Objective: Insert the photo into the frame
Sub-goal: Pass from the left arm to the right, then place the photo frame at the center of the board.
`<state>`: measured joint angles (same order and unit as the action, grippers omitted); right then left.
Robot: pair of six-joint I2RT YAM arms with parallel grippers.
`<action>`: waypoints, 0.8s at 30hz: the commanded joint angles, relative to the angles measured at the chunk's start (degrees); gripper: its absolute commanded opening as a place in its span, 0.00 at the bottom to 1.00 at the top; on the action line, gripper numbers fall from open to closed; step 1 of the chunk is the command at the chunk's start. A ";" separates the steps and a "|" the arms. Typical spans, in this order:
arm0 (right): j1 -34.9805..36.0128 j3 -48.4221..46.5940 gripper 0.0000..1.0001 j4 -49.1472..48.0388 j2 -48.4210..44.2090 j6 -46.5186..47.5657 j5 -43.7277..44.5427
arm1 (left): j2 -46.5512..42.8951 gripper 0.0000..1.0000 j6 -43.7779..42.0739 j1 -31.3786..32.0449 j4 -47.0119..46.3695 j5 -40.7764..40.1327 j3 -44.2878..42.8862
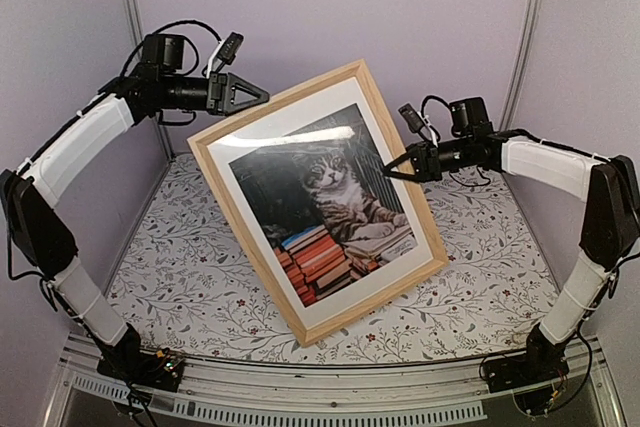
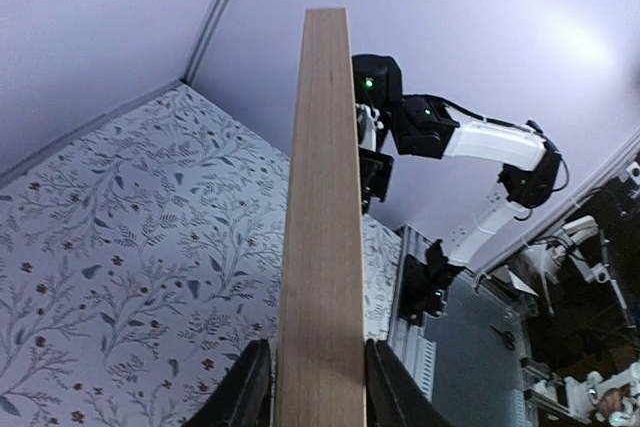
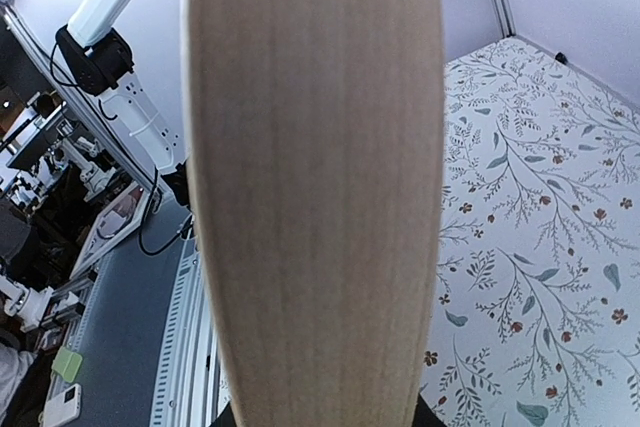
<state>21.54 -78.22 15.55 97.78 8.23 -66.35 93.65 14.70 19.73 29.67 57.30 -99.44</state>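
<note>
The frame [image 1: 245, 243] stands up on one lower corner, tilted like a diamond, between the two grippers. The left gripper [image 1: 262, 97] is opening around the upper edge. In the left wrist view its fingers [image 2: 248, 387] stand either side of the wooden rim. The right gripper [image 1: 390, 169] meets the right edge. Its wrist view shows wood down the middle, so the jaws look clamped on the rim, though the tips barely show. The photo [image 1: 325, 212] sits inside the frame, below the left jaws and beside the right ones, bordered by the white mat [image 1: 290, 119]. The flowered table [image 1: 480, 247] spreads open beneath both jaws. I cannot tell whether the bottom corner touches it.
</note>
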 commanded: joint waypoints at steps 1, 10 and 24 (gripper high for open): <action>-2.00 3.21 0.00 -9.46 -3.68 -11.30 -7.50 | -3.90 0.42 0.39 -4.65 -8.16 -5.53 0.14; -4.71 8.02 0.00 -20.65 -2.94 -23.93 -7.06 | -4.72 0.67 2.43 -8.29 -6.31 -19.62 1.89; -7.46 8.75 0.00 -22.16 5.00 -41.36 5.86 | -9.21 0.75 3.80 -8.40 -7.69 -26.65 9.71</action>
<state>14.81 -68.79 1.93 101.84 -28.34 -61.19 86.72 17.80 11.88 23.38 32.05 -91.31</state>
